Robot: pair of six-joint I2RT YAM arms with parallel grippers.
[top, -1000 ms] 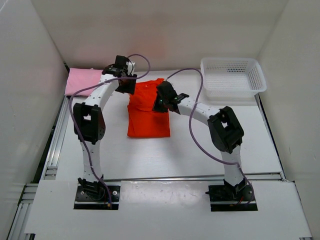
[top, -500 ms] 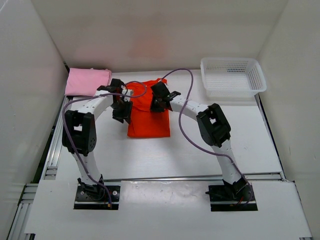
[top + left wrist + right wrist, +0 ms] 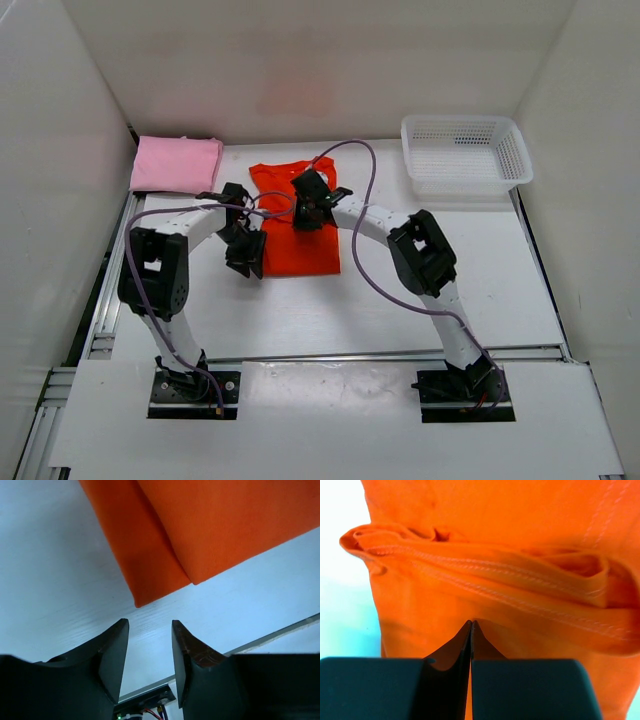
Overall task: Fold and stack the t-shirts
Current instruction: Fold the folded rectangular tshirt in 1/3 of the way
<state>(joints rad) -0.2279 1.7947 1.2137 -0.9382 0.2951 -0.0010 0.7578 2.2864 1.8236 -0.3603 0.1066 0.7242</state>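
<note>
The orange-red t-shirt lies partly folded in the middle of the table, with its collar end toward the back. My left gripper hovers open just off the shirt's near left corner, and nothing is between its fingers. In the left wrist view that folded corner lies just ahead of the left gripper. My right gripper is shut, low over the shirt's upper half. In the right wrist view the right gripper points at bunched hems of the orange cloth. A folded pink t-shirt lies at the back left.
A white mesh basket stands at the back right. White walls close in the table on the left, back and right. Purple cables loop over both arms above the orange shirt.
My left gripper came forward from beside the pink shirt to the orange shirt's near left corner, and its jaws narrowed. The right gripper sank a little over the shirt.
</note>
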